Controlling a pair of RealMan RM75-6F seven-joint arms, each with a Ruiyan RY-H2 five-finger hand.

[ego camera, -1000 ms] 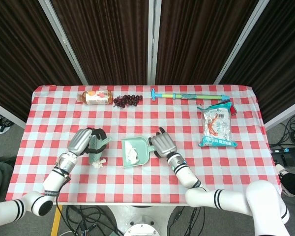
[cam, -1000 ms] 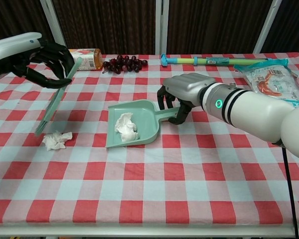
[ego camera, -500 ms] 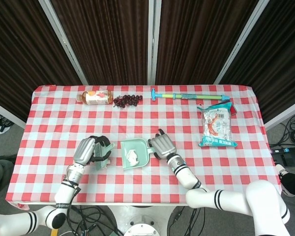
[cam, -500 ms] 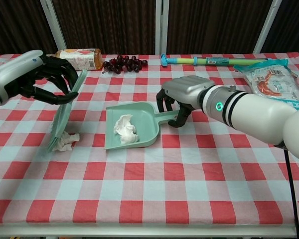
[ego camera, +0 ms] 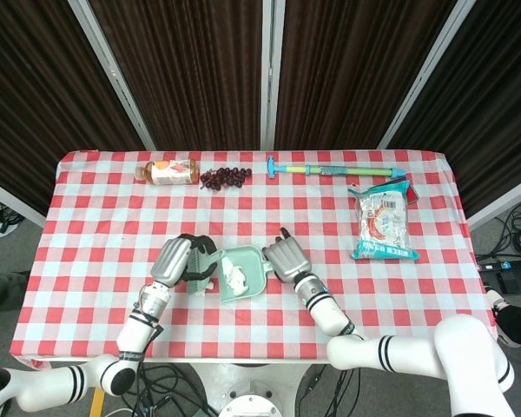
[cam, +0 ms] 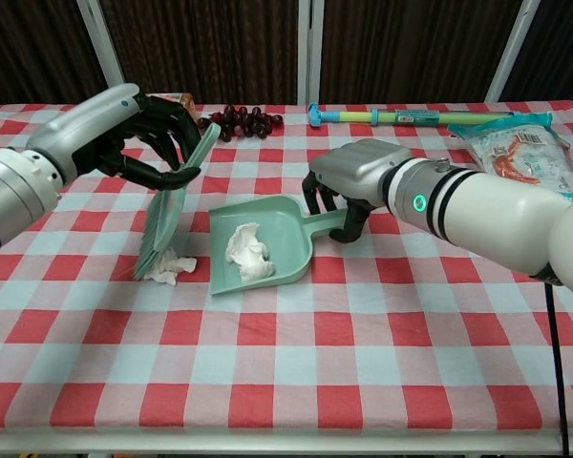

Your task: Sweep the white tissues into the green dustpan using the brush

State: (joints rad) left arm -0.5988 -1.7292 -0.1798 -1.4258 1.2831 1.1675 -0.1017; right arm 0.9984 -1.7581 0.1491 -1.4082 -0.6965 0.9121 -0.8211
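Sweep in hand: left hand [cam: 138,134] grips brush [cam: 170,205], bristles on loose tissue [cam: 171,266] just beside dustpan [cam: 291,234] mouth, one tissue already inside; right hand [cam: 349,186] clasps handle; advisable: keep bristles low, pan steady on tabletop [cam: 286,363]

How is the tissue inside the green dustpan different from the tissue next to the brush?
The tissue in the dustpan lies inside the green dustpan; the tissue by the brush lies on the checked tablecloth just outside it. The dustpan one looks bigger and sits free; the other is smaller and touches the brush bristles. Both are white and crumpled.
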